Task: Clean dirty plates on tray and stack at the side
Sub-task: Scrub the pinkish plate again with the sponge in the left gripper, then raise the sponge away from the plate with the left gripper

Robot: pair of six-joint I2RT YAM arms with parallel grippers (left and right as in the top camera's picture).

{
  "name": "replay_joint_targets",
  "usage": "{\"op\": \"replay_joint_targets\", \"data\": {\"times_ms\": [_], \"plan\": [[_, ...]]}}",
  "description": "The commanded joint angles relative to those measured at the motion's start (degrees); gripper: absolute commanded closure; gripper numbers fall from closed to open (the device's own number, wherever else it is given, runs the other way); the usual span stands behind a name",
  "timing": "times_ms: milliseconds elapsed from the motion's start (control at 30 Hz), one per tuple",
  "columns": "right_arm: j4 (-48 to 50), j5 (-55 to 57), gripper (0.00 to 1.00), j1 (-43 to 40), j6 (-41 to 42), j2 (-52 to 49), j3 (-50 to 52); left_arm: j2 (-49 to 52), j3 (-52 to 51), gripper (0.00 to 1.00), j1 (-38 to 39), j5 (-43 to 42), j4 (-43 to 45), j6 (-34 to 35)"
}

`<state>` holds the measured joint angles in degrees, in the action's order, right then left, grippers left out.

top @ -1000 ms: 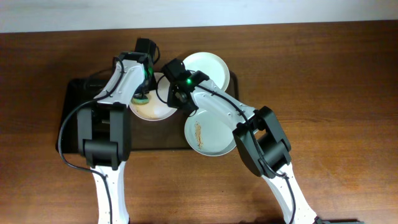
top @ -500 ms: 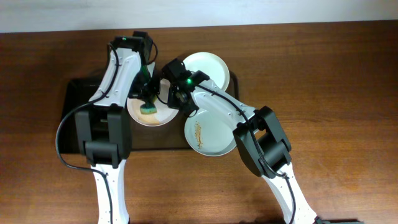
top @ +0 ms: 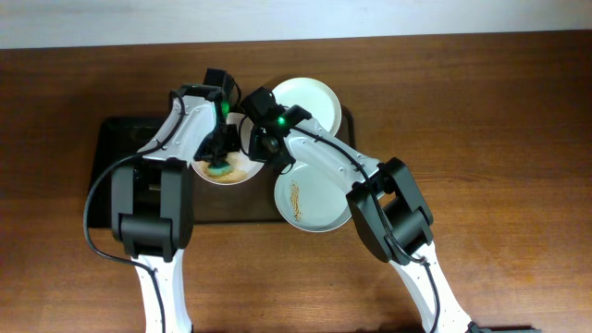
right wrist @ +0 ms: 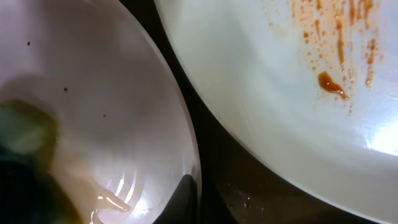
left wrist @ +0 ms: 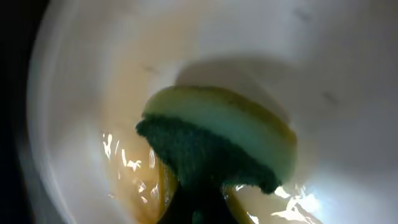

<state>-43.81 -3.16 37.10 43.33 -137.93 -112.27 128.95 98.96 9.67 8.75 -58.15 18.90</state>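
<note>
Overhead view showed a brown wooden bench (top: pixel 481 111) with a dark tray (top: pixel 113 139) carrying three white plates. The left plate (top: pixel 240 170) sat at the tray's middle, the far plate (top: pixel 305 100) at its back right edge and apparently clean, and the near plate (top: pixel 310 199) toward the front right, marked by an orange-brown streak. The left gripper (top: pixel 218 160) reached down into the left plate, its jaws clamped on a yellow and green sponge (top: pixel 219 170) that pressed against the plate's surface. The right gripper (top: pixel 265 148) sat at that same plate's right rim, jaws pinched closed on the edge. In the left wrist view, the sponge (left wrist: pixel 217 137) lay green side toward the camera, resting on the plate (left wrist: pixel 348 62) beside a glossy brownish wet film. In the right wrist view, a dark fingertip (right wrist: pixel 185 194) touched the left plate's rim (right wrist: pixel 93 81), with the spattered near plate (right wrist: pixel 280 93) just beside it across a narrow strip of tray.
</note>
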Motion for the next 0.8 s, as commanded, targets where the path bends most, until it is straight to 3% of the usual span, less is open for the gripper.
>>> {"op": "replay_joint_targets", "data": {"times_ms": [0,267,400,533,767], "plan": [[-1.7,0.5,0.96,-0.1,-1.0,-1.4,2.1,5.4,-4.0,0.99,-1.6,21.4,1.4,6.8],[-1.8,0.5,0.96,-0.1,-1.1,-1.4,2.1,5.4,-3.7,0.99,0.4,24.5,14.7,7.2],[-1.8,0.5,0.96,-0.1,-1.1,-1.4,2.1,5.4,0.5,0.99,3.0,23.3,16.1,6.1],[-2.4,0.5,0.96,-0.1,-1.1,-1.4,2.1,5.4,8.2,0.99,1.7,13.7,12.2,3.7],[-2.3,-0.4,0.96,-0.1,-2.2,-1.4,2.1,5.4,20.5,0.99,-5.9,-7.8,-2.3,0.4]]}}
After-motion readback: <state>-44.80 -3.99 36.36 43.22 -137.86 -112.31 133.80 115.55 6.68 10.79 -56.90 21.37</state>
